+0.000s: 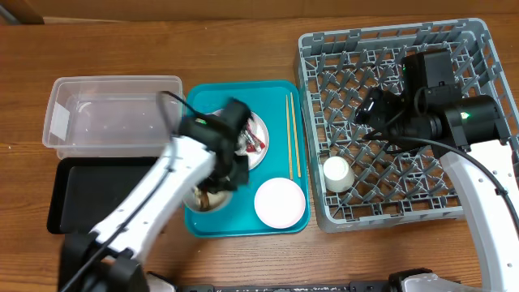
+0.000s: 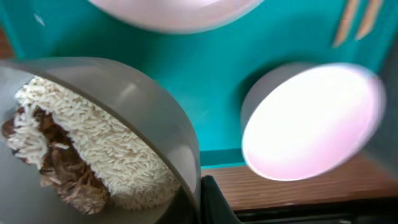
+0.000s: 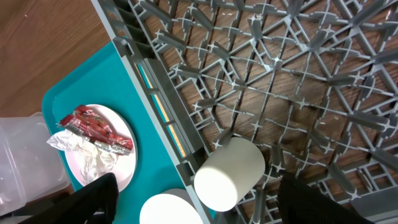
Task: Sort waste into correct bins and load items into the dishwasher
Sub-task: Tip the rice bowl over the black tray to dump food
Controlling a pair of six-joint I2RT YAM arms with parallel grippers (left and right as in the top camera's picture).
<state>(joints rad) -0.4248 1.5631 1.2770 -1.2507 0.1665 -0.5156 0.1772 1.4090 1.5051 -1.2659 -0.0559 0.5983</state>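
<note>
My left gripper [image 1: 220,177] [image 2: 208,198] is shut on the rim of the whitish bowl [image 1: 203,199] [image 2: 134,99], which holds white rice and brown scraps [image 2: 81,152] in the air above the teal tray. The pink bowl [image 1: 280,203] [image 2: 311,121] stands upright beside it. The pale plate [image 1: 258,150] [image 3: 118,165] carries red-striped and white wrappers [image 1: 253,139] [image 3: 93,134]. Two chopsticks [image 1: 293,134] lie at the tray's right edge. My right gripper [image 1: 369,109] [image 3: 205,196] is open above the grey dish rack [image 1: 478,49] [image 3: 298,68], with the small white cup [image 1: 336,173] [image 3: 230,174] lying in the rack below it.
The teal serving tray [image 1: 243,223] sits between the bins and the rack. The clear tub [image 1: 113,113] stands at the far left with the black tray [image 1: 81,199] in front of it. Bare wooden table surrounds them.
</note>
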